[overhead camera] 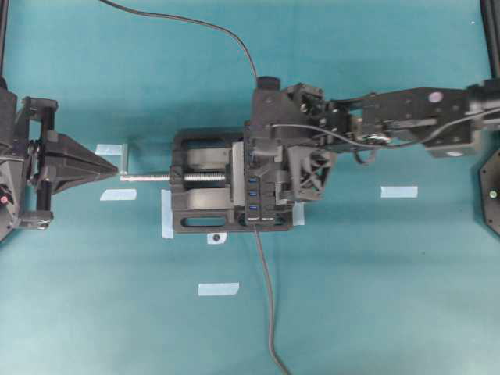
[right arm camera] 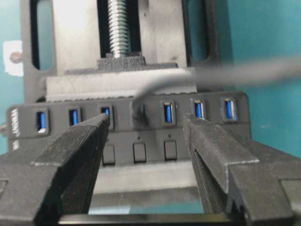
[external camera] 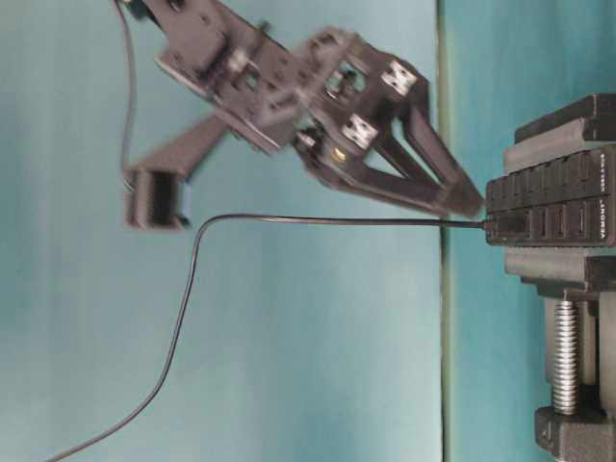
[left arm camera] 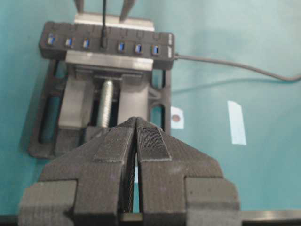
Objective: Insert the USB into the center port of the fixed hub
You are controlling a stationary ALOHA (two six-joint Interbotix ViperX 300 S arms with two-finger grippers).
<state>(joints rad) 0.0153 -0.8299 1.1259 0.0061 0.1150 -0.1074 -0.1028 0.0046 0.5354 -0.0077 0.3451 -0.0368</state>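
While the left gripper [left arm camera: 135, 125] sits pressed shut and empty at 9 o'clock on the table, the right gripper [right arm camera: 146, 141] hovers spread wide, holding nothing, over the fixed hub [right arm camera: 122, 136]. Beyond its fingers, the USB [right arm camera: 138, 113] sits in the center port.

Above hub: your right gripper [right arm camera: 143, 155] hangs spread over the fixed hub [right arm camera: 127, 132], plug between its tips | Center port: filled by the USB [left arm camera: 103, 42], cable trailing off | Left side: vise [overhead camera: 203, 187] screw faces your pinched left gripper [left arm camera: 136, 141] | Elsewhere: open cloth, tape strips only
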